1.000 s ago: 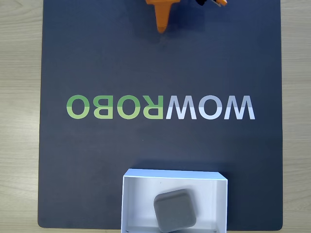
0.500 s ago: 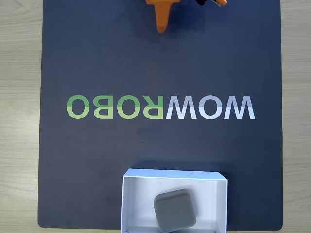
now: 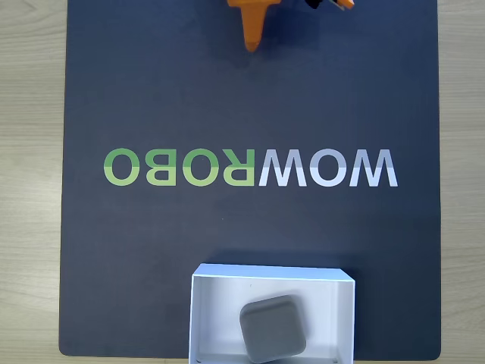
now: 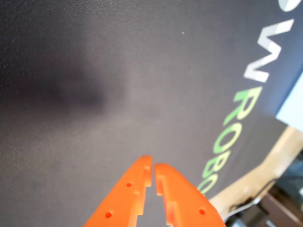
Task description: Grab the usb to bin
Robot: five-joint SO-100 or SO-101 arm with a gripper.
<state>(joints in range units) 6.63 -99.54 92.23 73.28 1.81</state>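
Note:
The grey usb lies inside the white bin at the bottom edge of the mat in the fixed view, slightly turned, resting near the bin's middle. My orange gripper pokes in at the top edge of that view, far from the bin. In the wrist view the gripper has its two orange fingers pressed together with nothing between them, hovering over bare dark mat. A pale corner of the bin shows at the right edge there.
A dark mat with upside-down "WOWROBO" lettering covers the light wooden table. Part of the arm sits at the top edge.

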